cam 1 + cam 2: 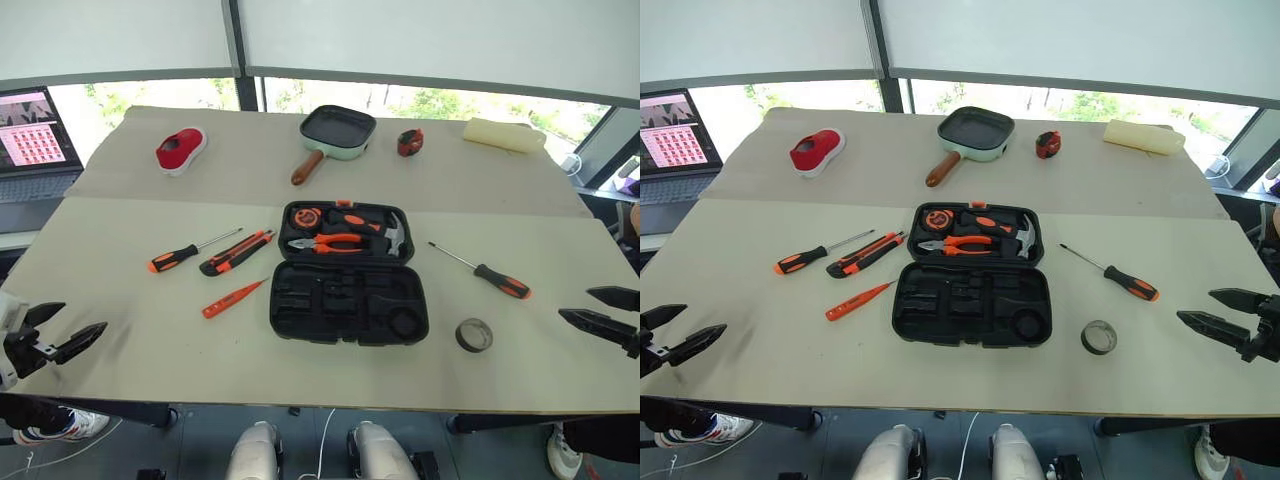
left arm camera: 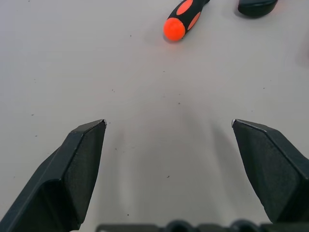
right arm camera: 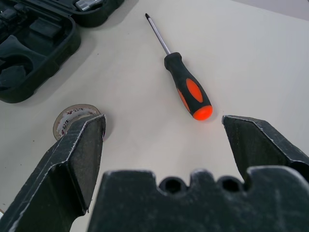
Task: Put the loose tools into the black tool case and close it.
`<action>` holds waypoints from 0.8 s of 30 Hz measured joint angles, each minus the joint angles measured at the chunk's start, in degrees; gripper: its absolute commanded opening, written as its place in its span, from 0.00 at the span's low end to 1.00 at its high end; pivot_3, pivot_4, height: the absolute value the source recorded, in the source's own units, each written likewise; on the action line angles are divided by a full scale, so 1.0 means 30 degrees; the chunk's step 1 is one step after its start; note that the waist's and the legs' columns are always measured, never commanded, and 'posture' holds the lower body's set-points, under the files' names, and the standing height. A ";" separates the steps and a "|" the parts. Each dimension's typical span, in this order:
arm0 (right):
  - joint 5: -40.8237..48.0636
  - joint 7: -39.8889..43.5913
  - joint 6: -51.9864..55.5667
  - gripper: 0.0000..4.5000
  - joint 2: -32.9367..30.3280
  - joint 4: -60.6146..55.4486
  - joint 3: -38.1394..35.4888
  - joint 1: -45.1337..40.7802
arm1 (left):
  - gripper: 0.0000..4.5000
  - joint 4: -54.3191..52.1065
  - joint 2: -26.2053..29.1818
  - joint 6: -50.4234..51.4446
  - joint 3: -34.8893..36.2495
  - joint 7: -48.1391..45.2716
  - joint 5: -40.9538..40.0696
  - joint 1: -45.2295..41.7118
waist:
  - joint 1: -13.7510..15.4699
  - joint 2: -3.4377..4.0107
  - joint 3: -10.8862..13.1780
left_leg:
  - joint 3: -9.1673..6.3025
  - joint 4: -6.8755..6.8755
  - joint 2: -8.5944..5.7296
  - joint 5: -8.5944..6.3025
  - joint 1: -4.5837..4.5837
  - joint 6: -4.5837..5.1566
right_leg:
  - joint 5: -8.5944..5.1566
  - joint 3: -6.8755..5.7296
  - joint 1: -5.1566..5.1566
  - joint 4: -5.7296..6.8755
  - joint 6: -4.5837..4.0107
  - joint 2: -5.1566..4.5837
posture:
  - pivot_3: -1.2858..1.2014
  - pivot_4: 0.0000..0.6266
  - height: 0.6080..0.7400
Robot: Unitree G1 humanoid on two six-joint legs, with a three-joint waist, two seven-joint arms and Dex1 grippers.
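Two end effectors, left and right, hover wide open; the right should straddle the nearest screwdriver's handle squarely before lifting toward the case.

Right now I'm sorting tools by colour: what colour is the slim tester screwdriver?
All orange; the tester screwdriver shows best in the left eye view.

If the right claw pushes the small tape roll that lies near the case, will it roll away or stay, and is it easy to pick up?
The tape roll lies flat on its side on the table, so a push would probably slide it, not roll it. It looks small and hollow, likely light. Its low profile may make grasping awkward; the open right claw could pinch across the ring.
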 measured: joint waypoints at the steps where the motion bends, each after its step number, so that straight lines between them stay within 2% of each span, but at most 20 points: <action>1: 0.0001 0.0000 0.0000 1.00 0.0000 0.0000 0.0000 0.0000 | 1.00 0.0000 0.0000 0.0000 0.0000 0.0000 0.0000 0.0000 | -0.0001 0.0000 0.0000 | 0.0000 0.0000 0.0000 0.0000 0.0000 0.0000 | 0.0000 0.0000 0.0000 0.0000 0.0000 0.0000 | 0.52 0.24 1.00; 5: -0.0277 -0.1208 -0.0080 1.00 0.0610 -0.1028 0.0027 0.0100 | 1.00 0.0152 0.0002 -0.0034 -0.0639 0.0131 0.0162 -0.0586 | 0.0016 0.0001 -0.0001 | -0.0002 0.0001 -0.0003 0.0001 -0.0001 -0.0001 | 0.0001 0.0000 0.0000 0.0013 0.0002 0.0002 | 0.52 0.24 1.00; 9: 0.0124 -0.2067 0.0849 1.00 0.0697 -0.3454 0.0041 -0.0217 | 1.00 0.1278 0.0466 0.0122 -0.2151 -0.0074 0.0437 -0.2981 | 0.0048 0.0017 0.0006 | -0.0005 0.0006 -0.0006 0.0007 0.0000 -0.0008 | 0.0006 0.0001 0.0000 0.0032 0.0010 0.0009 | 0.52 0.24 1.00; 12: 0.2276 -0.2667 0.2904 1.00 0.0666 -0.7676 0.0183 -0.1116 | 1.00 0.3554 0.1589 -0.0068 -0.5071 -0.1251 0.1352 -0.7840 | 0.0173 0.0011 0.0006 | -0.0034 0.0007 -0.0006 0.0033 -0.0007 -0.0040 | 0.0019 -0.0014 0.0006 0.0052 0.0002 0.0044 | 0.52 0.24 1.00; 16: 0.4779 -0.3471 0.4860 1.00 0.0671 -1.2137 0.1021 -0.1992 | 1.00 0.7323 0.1702 -0.1395 -0.8586 -0.2837 0.3180 -1.3369 | 0.0236 0.0003 0.0002 | -0.0032 0.0017 -0.0020 0.0015 -0.0038 -0.0004 | 0.0032 -0.0011 0.0013 0.0023 0.0030 0.0036 | 0.52 0.24 1.00; 20: 0.6468 -0.4290 0.5896 1.00 0.0720 -1.4481 0.2249 -0.2920 | 1.00 1.2027 0.0724 -0.3162 -1.1832 -0.3907 0.5776 -1.7661 | 0.0252 -0.0009 0.0004 | -0.0073 0.0056 -0.0029 0.0000 -0.0164 0.0013 | 0.0031 -0.0045 -0.0063 0.0026 0.0036 0.0047 | 0.52 0.24 1.00; 24: 0.7952 -0.5232 0.6434 1.00 0.0720 -1.6282 0.3025 -0.3713 | 1.00 1.6466 -0.0223 -0.4815 -1.3793 -0.4143 0.7945 -2.0692 | 0.0253 -0.0037 0.0018 | -0.0099 0.0123 -0.0026 -0.0013 -0.0212 0.0034 | 0.0030 -0.0073 -0.0062 0.0023 0.0041 0.0044 | 0.52 0.24 1.00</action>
